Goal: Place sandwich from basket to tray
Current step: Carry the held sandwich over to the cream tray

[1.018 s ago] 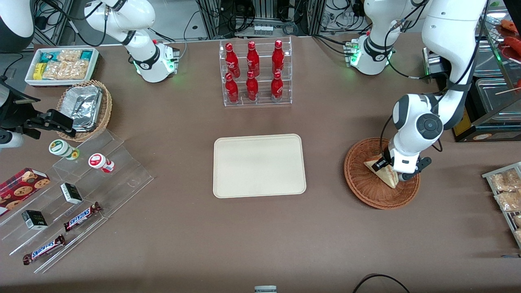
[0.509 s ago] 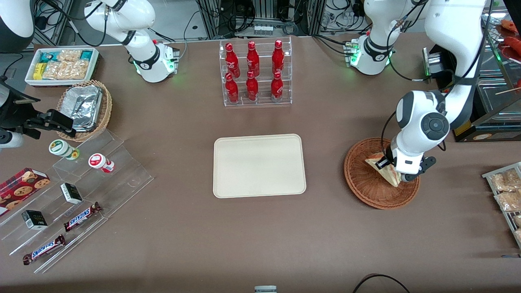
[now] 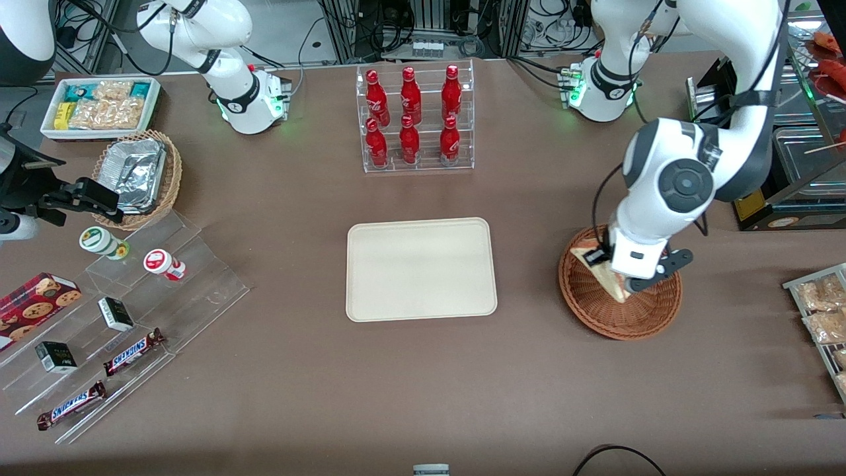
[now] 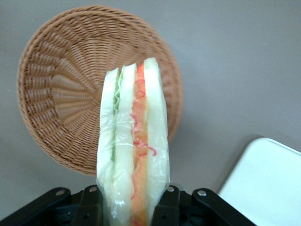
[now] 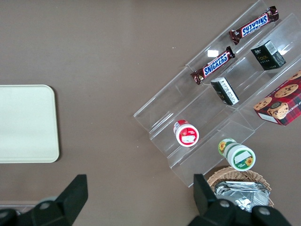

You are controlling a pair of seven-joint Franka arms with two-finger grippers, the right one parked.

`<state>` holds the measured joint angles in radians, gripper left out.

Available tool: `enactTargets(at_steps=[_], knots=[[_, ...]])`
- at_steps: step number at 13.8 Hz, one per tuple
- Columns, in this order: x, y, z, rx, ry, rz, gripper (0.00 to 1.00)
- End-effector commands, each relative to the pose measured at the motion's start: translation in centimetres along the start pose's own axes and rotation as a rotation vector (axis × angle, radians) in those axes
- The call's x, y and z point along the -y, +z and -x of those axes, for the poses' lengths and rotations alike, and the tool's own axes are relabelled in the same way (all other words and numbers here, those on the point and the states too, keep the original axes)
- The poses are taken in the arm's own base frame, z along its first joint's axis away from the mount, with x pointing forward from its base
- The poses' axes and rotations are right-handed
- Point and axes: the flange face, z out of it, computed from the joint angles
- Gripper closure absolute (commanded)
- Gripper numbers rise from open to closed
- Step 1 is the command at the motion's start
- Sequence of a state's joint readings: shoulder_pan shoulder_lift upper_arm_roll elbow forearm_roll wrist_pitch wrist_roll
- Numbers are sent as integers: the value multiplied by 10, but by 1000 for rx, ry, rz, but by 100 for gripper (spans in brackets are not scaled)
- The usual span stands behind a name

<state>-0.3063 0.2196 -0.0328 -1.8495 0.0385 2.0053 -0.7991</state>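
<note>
The tray (image 3: 421, 269) lies flat in the middle of the brown worktop (image 3: 423, 370), with nothing on it. Toward the working arm's end of the worktop sits the round basket (image 3: 644, 317). The pincer (image 3: 611, 268) hangs over the basket and squeezes the sandwich (image 3: 598, 264) tight between its two fingers (image 4: 168, 205). The wrist camera shows the sandwich (image 4: 133, 141) lifted up, clear of the basket (image 4: 61, 89), with white bread, green and red layers inside clear wrap. A corner of the tray (image 4: 263, 183) shows nearby.
</note>
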Motion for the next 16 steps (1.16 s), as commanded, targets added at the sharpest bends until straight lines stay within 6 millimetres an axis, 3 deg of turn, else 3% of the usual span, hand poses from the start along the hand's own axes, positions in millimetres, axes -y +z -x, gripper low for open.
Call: enactTargets(at_steps=[1,2,5,9,11,16], knots=[[-62,-9,24,-15,43,3,91],[-85,-5,41,-18,57,1,96],[-141,5,88,-30,100,0,96],[-195,26,129,-31,177,4,95],[-212,35,144,-30,208,5,95],[-237,62,161,-13,306,-1,95]])
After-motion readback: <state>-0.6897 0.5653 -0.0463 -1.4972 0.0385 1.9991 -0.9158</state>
